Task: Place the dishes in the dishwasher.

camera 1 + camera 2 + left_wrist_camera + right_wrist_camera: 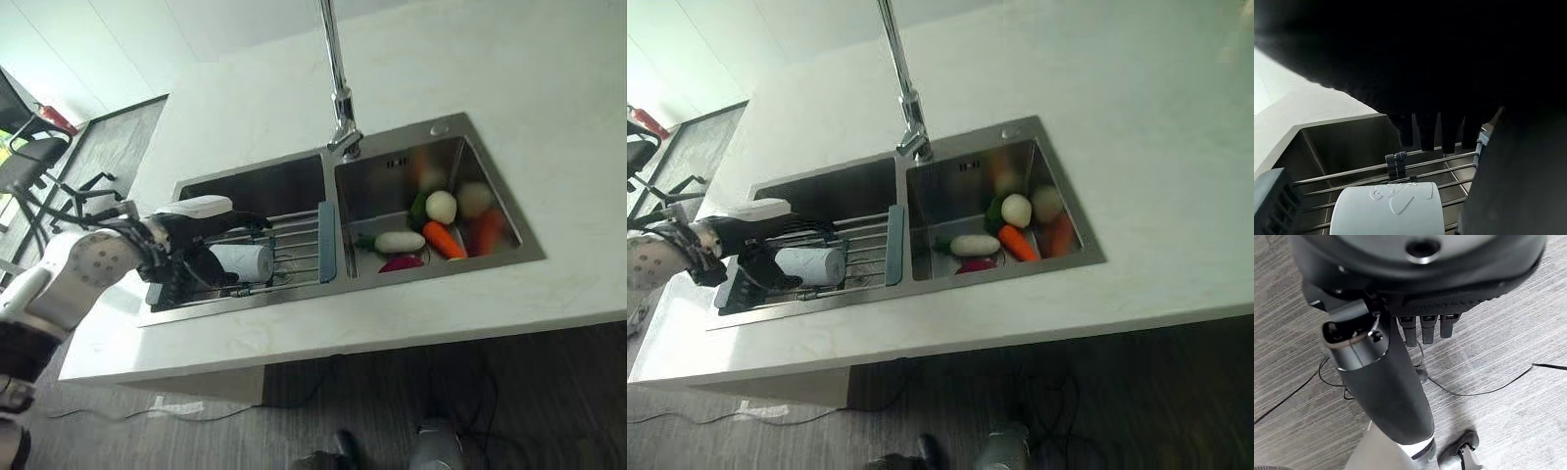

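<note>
Left robot hand (191,240) over cup (242,261), rack (294,250).

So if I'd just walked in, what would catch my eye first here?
Probably the bright vegetables heaped in the right basin of the steel double sink, an orange carrot among them. Next, the robot's left hand reaching over the left basin, poised at a white cup lying on its side on a wire rack. A tall tap rises behind the divider.

Left robot hand (196,240) is reaching out from the bent white-and-black arm, white-covered thumb on top, dark fingers (1422,132) sticking out straight and relaxed below it. Right robot hand (1425,313) just hangs down, fingers straight.
</note>
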Motion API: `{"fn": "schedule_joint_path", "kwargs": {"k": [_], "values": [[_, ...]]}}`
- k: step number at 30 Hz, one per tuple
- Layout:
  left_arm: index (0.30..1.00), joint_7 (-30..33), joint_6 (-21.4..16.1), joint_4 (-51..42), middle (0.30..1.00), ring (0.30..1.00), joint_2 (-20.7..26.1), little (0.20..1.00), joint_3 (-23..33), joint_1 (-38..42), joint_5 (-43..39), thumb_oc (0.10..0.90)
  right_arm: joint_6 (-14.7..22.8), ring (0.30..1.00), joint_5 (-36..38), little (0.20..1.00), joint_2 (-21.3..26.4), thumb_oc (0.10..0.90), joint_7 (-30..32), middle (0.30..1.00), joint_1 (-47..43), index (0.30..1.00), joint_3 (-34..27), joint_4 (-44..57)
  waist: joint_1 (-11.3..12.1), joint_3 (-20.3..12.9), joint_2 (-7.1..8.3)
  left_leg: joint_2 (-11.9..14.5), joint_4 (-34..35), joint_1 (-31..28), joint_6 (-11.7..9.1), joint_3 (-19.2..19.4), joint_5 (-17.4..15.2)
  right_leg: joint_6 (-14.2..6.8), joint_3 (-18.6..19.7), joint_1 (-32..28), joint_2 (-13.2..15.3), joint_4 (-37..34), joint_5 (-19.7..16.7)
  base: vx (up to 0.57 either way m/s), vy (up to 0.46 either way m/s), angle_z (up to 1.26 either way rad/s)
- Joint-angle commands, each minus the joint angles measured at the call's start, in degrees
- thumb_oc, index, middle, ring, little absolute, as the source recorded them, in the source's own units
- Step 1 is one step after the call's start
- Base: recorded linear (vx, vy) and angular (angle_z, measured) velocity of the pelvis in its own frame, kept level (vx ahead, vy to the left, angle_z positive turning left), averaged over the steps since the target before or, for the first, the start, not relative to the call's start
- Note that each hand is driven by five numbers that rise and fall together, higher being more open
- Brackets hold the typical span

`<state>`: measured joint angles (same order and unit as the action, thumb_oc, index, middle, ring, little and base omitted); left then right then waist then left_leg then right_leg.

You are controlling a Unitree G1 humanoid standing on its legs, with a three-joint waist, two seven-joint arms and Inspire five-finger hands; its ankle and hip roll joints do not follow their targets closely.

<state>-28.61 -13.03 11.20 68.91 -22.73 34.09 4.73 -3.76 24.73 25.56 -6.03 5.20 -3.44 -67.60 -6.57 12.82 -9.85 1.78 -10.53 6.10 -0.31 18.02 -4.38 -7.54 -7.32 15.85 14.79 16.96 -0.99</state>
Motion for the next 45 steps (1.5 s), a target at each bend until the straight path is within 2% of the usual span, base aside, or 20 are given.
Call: {"fn": "schedule_joint_path", "kwargs": {"k": [1,3,5,10,18,28,35,40,41,42,45], "values": [[0.900,0.5,1.9,2.1,0.900,0.900,4.7,0.900,7.8,4.0,-2.6,0.800,0.8,0.900,-1.9,0.900,1.2,0.800,-0.9,0.900,1.5,0.900,-0.8,0.8,-0.6,-2.5,1.10,-0.3,-6.7,4.3,-1.7,-3.6,-9.7,-4.7,-0.8,-4.2,0.2,0.2,10.9,0.02,0.074,-0.07],[0.900,-0.5,2.6,2.5,0.900,0.900,4.5,0.900,6.7,4.7,-1.7,0.800,1.7,0.900,-2.0,0.900,1.7,0.800,-1.4,0.900,1.0,0.900,-1.1,0.5,-0.5,-1.9,0.77,-0.6,-6.7,4.7,-1.6,-3.9,-9.5,-4.6,-0.5,-3.8,0.3,0.2,10.8,0.02,0.071,0.00],[0.900,1.6,3.9,3.9,0.900,0.900,4.0,0.900,6.2,4.8,2.7,0.800,2.4,0.900,-2.0,0.900,2.2,0.800,-2.0,0.900,0.3,0.900,-0.9,0.5,-0.4,-1.5,0.60,-0.9,-6.7,5.0,-1.6,-4.2,-9.3,-4.6,-0.5,-3.7,0.4,0.2,10.7,0.03,0.062,0.02],[0.900,5.0,3.5,7.6,0.900,0.900,2.4,0.900,7.4,3.0,7.8,0.800,2.3,0.900,-2.3,0.900,2.5,0.800,-2.5,0.900,-0.5,0.900,-0.7,0.6,0.0,-0.1,0.87,-1.2,-6.7,6.0,-1.4,-4.5,-8.9,-4.5,-0.9,-3.0,0.7,0.2,10.4,-0.02,0.044,0.04],[0.900,7.0,4.3,10.1,0.900,0.900,1.1,0.900,7.4,2.5,10.5,0.800,2.4,0.900,-2.4,0.900,2.6,0.800,-2.7,0.900,-1.3,0.900,-0.5,0.9,0.1,1.2,1.36,-1.5,-6.7,6.9,-1.2,-4.7,-8.6,-4.4,-1.0,-2.3,0.8,0.2,9.9,-0.01,0.011,0.05],[0.900,15.2,4.2,13.0,0.900,0.900,-1.3,0.900,6.5,6.6,12.4,0.800,3.0,0.900,0.0,0.900,0.8,0.800,-2.8,0.900,-3.6,0.900,1.5,2.4,0.5,4.4,3.92,-1.3,-6.7,9.7,-0.9,-5.4,-7.6,-4.1,-1.1,0.1,0.3,0.2,8.6,-0.06,-0.030,0.02],[0.900,15.2,4.7,15.4,0.900,0.900,-1.6,0.900,3.7,9.6,14.6,0.800,2.6,0.900,0.3,0.900,1.2,0.800,-2.6,0.900,-5.0,0.900,2.0,3.2,0.2,6.2,3.89,-1.2,-6.7,10.6,-1.1,-4.9,-7.1,-4.0,-0.9,1.3,0.2,0.2,8.1,-0.02,0.000,-0.04],[0.900,13.5,6.7,17.3,0.900,0.900,-1.3,0.900,1.0,12.1,16.2,0.800,3.0,0.900,1.3,0.900,1.7,0.800,-2.8,0.900,-6.1,0.900,2.4,3.9,0.0,8.0,4.09,-1.4,-6.7,11.7,-1.1,-5.3,-6.9,-4.0,-0.7,2.4,0.2,0.2,7.6,-0.04,-0.002,0.00],[0.535,13.0,7.0,17.7,0.535,0.535,-1.2,0.535,0.2,12.6,16.3,0.557,3.2,0.900,1.6,0.900,1.7,0.800,-2.9,0.900,-6.2,0.900,2.6,4.2,0.0,8.3,4.07,-1.5,-6.7,11.6,-1.1,-5.5,-7.0,-4.1,-0.7,2.4,0.2,0.2,7.7,-0.05,0.001,0.01],[0.300,12.6,6.9,18.1,0.300,0.300,-1.1,0.300,-0.2,13.0,16.7,0.400,3.2,0.900,1.8,0.900,1.8,0.800,-2.9,0.900,-6.4,0.900,2.7,4.5,0.0,8.4,4.05,-1.5,-6.7,12.0,-1.0,-5.4,-6.7,-4.0,-0.7,2.8,0.2,0.2,7.4,-0.03,0.008,0.00],[0.300,11.3,7.1,18.4,0.300,0.300,-0.9,0.300,-1.3,13.4,17.7,0.400,3.1,0.900,2.0,0.900,1.8,0.800,-2.8,0.900,-6.6,0.900,2.9,5.3,-0.1,8.9,3.94,-1.6,-6.7,11.8,-1.0,-5.4,-6.9,-4.2,-0.8,2.7,0.4,0.2,7.4,-0.01,0.003,0.00]]}}
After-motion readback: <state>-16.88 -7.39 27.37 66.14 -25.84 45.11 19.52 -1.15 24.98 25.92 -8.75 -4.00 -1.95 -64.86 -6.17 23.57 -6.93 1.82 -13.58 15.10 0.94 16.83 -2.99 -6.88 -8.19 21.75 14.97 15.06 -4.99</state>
